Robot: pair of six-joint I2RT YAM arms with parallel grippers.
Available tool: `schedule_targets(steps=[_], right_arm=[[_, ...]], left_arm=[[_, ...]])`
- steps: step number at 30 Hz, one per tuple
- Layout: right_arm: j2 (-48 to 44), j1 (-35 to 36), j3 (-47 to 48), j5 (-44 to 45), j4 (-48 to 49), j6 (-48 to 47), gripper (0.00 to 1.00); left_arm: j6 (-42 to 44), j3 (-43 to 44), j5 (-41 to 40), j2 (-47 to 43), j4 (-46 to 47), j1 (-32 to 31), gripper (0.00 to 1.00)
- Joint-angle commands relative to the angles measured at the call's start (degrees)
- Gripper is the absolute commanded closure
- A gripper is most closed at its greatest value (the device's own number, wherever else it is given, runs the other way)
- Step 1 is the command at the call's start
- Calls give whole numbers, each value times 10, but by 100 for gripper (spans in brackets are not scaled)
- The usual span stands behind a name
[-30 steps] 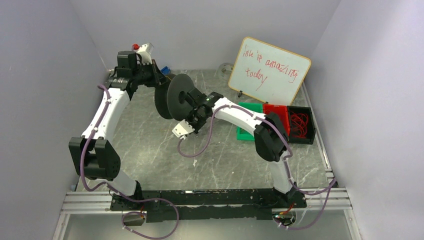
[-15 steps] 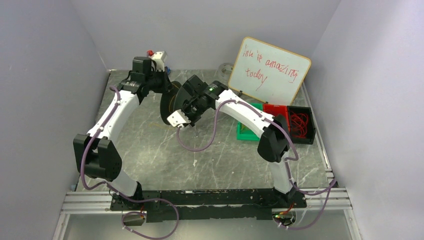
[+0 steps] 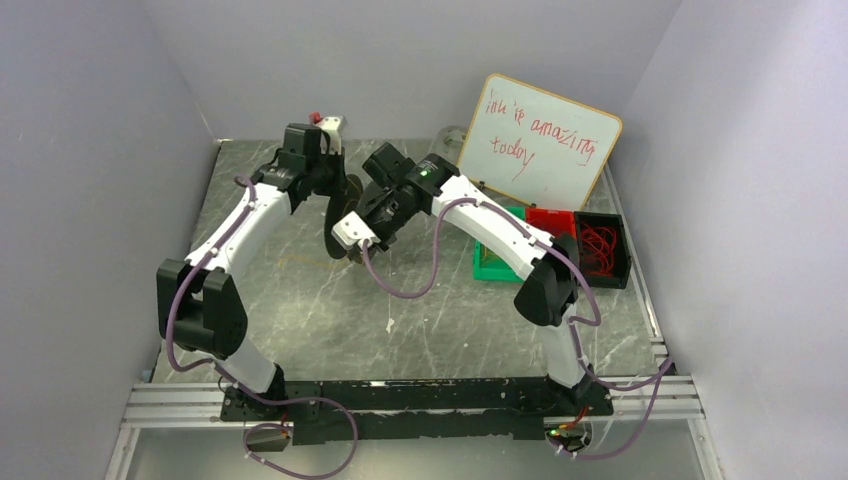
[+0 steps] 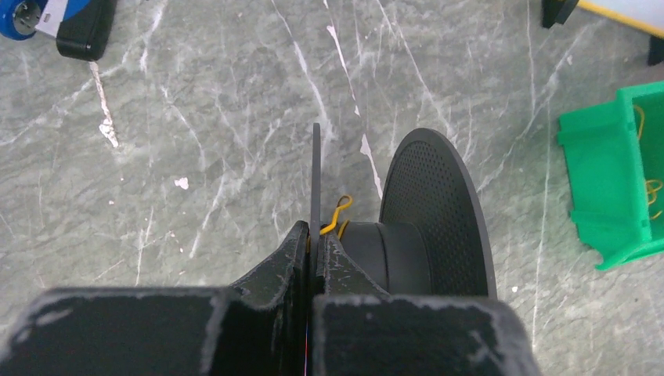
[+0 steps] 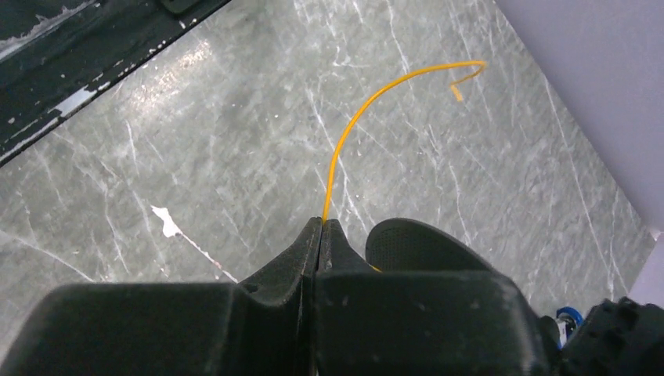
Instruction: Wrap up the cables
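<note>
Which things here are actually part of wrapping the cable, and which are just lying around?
In the job: yellow cable, black spool, left gripper shut on the spool's flange, right gripper shut on the cable.
Lying about: whiteboard, green bin, red bin.

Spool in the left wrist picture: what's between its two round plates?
Its black hub and a curl of yellow cable, shown in the left wrist view.
</note>
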Motion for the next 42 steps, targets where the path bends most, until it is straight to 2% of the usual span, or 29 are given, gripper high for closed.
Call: schedule_targets(steps=[1,8,12,20,24,29,42], right_arm=[[-21,2,38,-32,12,29,100],[-38,0,76,-26,-1,44,100],[-51,2,85,-26,30,88,100],[-46,1,118,-72,48,133,100],[-43,2,135,-79,54,151,100],[-47,-10,117,-61,66,157,100],[-77,-96,23,-89,116,177,100]], left_arm=[[29,-5,-28,-11,32,-21,97],[79,-39,-83,-12,63,-34,98],[87,-51,-115,-7,79,-38,98],[90,-53,-185,9,92,-65,98],[110,-56,-194,10,97,-73,98],[127,-65,-151,-6,100,-74,97],[218,-84,69,-26,92,-68,98]])
